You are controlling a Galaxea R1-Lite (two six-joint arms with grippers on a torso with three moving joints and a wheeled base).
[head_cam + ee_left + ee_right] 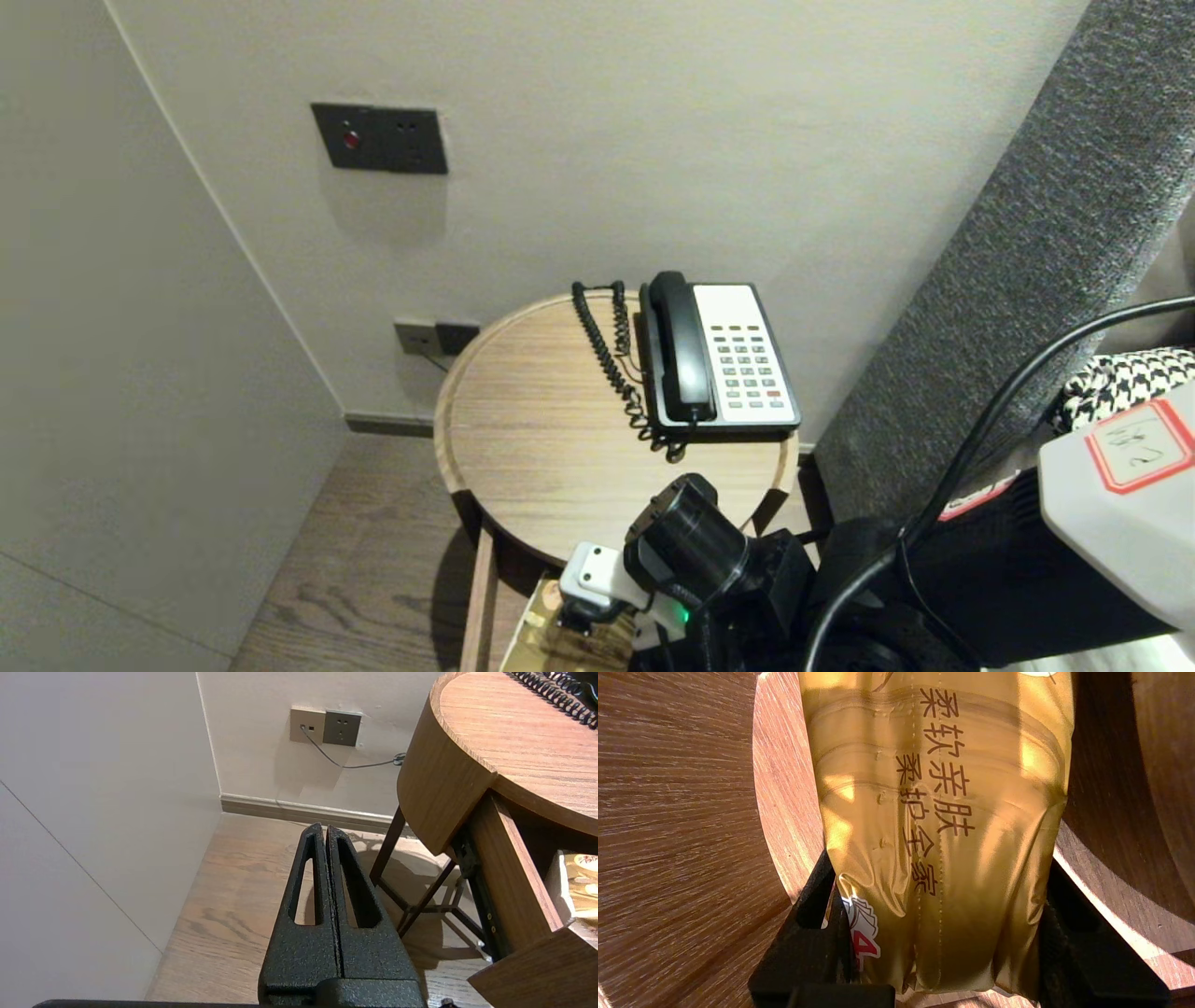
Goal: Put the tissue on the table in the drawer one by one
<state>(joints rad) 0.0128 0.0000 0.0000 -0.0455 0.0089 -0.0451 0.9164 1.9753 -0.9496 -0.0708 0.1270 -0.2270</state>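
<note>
A gold tissue pack [938,812] with dark Chinese print sits inside the open drawer [509,882] of a round wooden side table [541,439]. My right gripper [938,868] reaches down into that drawer, one black finger on each long side of the pack, and the wrapper creases where they press. From the head view only the right wrist [695,551] and a corner of the pack [551,644] show below the table's front edge. My left gripper [326,828] hangs parked over the wooden floor left of the table, fingers pressed together, holding nothing.
A black-and-white desk phone [719,359] with a coiled cord lies at the table's back right. Wall sockets [325,726] with a plugged cable sit low behind the table. A grey upholstered panel [1027,252] rises on the right. A wall closes the left side.
</note>
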